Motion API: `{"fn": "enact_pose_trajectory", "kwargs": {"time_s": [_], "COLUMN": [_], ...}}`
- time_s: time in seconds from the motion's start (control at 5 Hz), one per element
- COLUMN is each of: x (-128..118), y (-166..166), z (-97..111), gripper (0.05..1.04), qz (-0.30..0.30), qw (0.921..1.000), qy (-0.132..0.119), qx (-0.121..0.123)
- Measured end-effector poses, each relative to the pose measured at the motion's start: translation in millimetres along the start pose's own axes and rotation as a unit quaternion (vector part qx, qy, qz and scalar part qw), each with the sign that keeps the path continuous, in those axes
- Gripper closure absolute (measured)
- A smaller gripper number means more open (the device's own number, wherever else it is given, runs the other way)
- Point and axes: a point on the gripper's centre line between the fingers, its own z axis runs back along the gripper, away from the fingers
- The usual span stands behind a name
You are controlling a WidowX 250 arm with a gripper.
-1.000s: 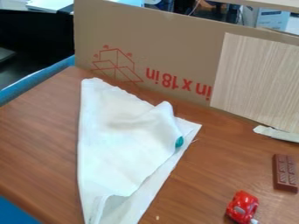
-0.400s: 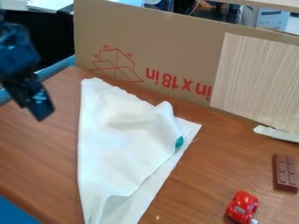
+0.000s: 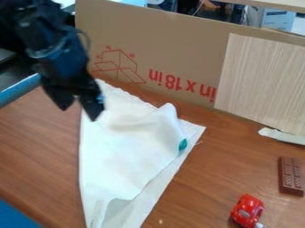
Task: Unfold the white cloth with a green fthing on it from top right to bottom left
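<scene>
Fingers (image 3: 93,108) hang spread apart at the upper left of the white cloth (image 3: 125,151); it lies folded on the worktop (image 3: 35,147), mostly lower and rightward in view, green thing (image 3: 183,144) near its right corner.

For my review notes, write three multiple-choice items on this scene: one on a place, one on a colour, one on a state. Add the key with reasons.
1. Where is the gripper?
A) Above the chocolate bar
B) At the upper-left edge of the white cloth
C) In front of the wood panel

2. What colour is the toy car?
A) Yellow
B) Blue
C) Red

3. How does the cloth lie?
A) Partly folded over itself
B) Spread out in one layer
C) Rolled into a tube

Key:
1 B: one finger overlaps that edge in the view.
2 C: its body is red.
3 A: an upper layer's edge crosses another layer beneath.
</scene>
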Motion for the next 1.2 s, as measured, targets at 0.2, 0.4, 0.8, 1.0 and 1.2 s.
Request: {"fn": "enact_pose_trajectory", "kwargs": {"time_s": [0.2,0.4,0.8,1.0,1.2], "x": [26.0,48.2,74.3,81.2,84.6], "y": [-17.5,-32.5,-57.7,-62.4,-62.1], "z": [-13.1,-31.8,-69.1,-81.5,-94.2], "gripper": [0.082,0.082,0.082,0.082,0.082], "qz": [0.051,0.085,0.135,0.151,0.174], "qw": [0.9987,0.9962,0.9897,0.9861,0.9814], "qy": [-0.010,-0.015,-0.035,-0.051,-0.060], "qx": [0.001,0.009,0.033,0.047,0.055]}}
